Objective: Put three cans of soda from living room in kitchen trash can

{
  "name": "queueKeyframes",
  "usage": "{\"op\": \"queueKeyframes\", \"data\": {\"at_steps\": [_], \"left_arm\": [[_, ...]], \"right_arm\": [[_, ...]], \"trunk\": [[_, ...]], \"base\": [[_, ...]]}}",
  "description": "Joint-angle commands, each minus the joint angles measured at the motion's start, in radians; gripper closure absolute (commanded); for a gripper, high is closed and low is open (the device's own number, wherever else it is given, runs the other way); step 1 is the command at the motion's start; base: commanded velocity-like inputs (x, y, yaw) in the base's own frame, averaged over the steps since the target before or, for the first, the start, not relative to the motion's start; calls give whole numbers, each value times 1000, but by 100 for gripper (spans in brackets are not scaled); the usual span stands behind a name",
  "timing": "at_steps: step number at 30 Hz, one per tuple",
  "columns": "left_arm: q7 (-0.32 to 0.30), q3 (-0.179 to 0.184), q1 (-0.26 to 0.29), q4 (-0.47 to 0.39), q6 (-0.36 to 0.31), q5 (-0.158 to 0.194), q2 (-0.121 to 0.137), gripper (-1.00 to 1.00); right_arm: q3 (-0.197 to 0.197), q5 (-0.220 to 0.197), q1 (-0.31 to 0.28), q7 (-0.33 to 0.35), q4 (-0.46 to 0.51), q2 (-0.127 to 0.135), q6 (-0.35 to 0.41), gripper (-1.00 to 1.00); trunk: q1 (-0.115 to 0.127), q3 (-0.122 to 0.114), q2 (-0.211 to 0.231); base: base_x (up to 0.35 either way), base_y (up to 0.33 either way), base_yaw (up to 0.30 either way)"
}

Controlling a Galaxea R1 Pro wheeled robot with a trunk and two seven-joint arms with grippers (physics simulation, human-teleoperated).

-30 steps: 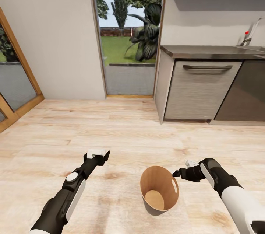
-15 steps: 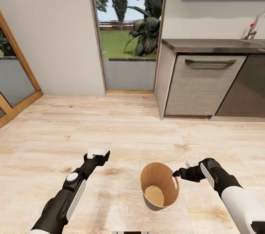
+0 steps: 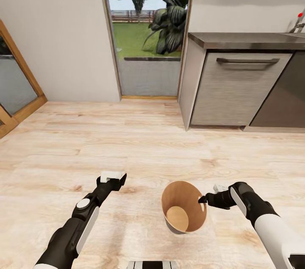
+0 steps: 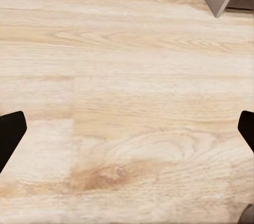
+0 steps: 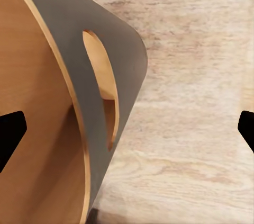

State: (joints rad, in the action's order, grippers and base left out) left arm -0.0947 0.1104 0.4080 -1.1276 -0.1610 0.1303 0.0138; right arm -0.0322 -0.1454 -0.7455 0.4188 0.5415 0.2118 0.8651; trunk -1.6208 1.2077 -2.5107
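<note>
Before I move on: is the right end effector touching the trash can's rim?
Cannot tell. In the head view the right end effector meets the trash can rim with no visible gap; the right wrist view shows fingers straddling the wall.

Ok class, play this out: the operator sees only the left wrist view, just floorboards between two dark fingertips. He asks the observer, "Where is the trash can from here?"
Observer: The tash can stands upright on the floor between the two arms, nearer the right one.
Operator: How close is the right end effector?
Observer: The right end effector is right beside the rim, open, with the handle slot between its fingertips.
Operator: What lies ahead?
Observer: A grey worktop over a pale drawer front, ahead on the right.
</note>
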Motion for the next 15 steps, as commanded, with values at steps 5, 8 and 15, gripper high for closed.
{"op": "queueKeyframes", "data": {"at_steps": [5,8,15], "left_arm": [[0,0,0,-2,1,0,0,-100],[1,0,0,-2,5,0,0,-100],[0,0,0,-1,18,0,0,-100]], "right_arm": [[0,0,0,0,0,0,0,-100],[0,0,0,0,0,0,0,-100],[0,0,0,0,0,0,0,-100]], "trunk": [[0,0,0],[0,0,0],[0,0,0]], "base": [[0,0,0],[0,0,0],[43,47,0]]}}
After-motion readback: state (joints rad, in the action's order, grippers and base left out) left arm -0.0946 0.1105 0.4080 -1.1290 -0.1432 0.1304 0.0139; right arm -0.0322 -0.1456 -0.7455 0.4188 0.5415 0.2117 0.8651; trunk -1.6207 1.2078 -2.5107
